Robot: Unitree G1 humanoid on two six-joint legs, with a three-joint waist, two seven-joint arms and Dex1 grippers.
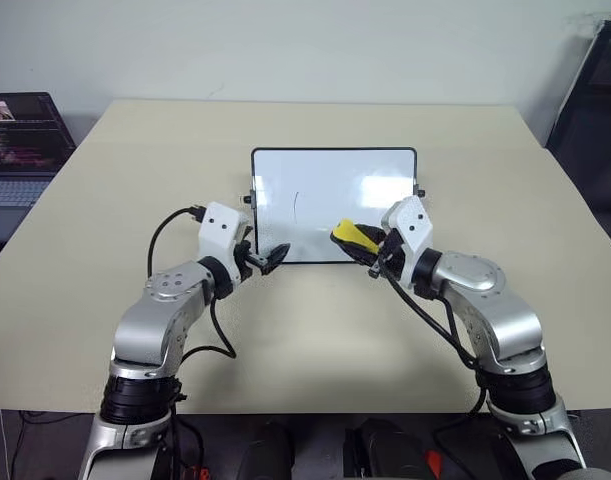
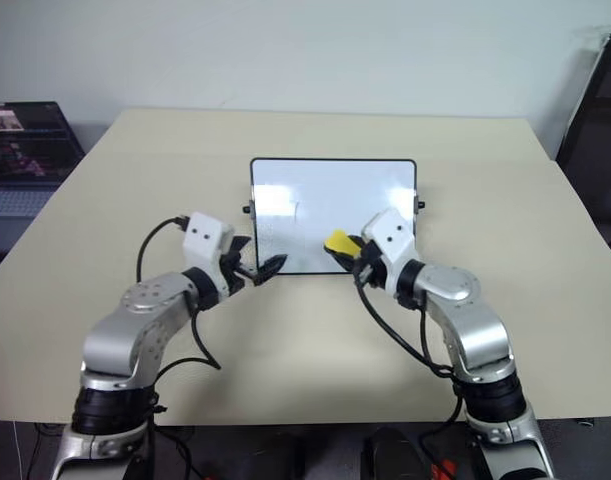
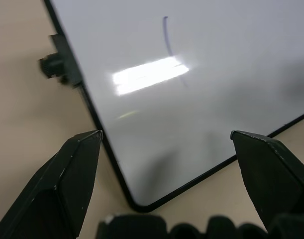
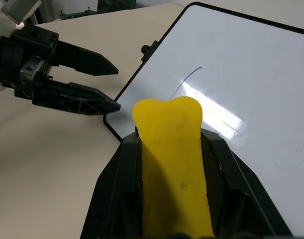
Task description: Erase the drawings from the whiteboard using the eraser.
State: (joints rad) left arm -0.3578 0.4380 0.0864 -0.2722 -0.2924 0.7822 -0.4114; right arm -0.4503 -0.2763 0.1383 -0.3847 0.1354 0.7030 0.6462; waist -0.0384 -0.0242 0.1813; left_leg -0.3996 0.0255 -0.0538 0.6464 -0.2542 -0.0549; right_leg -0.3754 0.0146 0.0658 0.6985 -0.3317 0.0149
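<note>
The whiteboard (image 1: 325,175) stands propped up at the middle of the tan table. One thin grey stroke of the drawings (image 1: 297,205) shows left of its centre, also seen as a curved line (image 3: 166,35) in the left wrist view. My right gripper (image 1: 363,246) hovers in front of the board's lower right part, shut on the yellow eraser (image 1: 351,236), whose end sticks out past the fingers (image 4: 174,149). My left gripper (image 1: 269,259) is open at the board's lower left corner, one finger (image 3: 74,164) over the table, the other (image 3: 271,164) past the lower edge.
A laptop (image 1: 15,150) sits off the table's left side. A dark frame (image 1: 595,100) stands beyond the far right corner. A small black knob (image 3: 52,64) juts from the board's left edge. Bare table (image 1: 315,340) lies all around the board.
</note>
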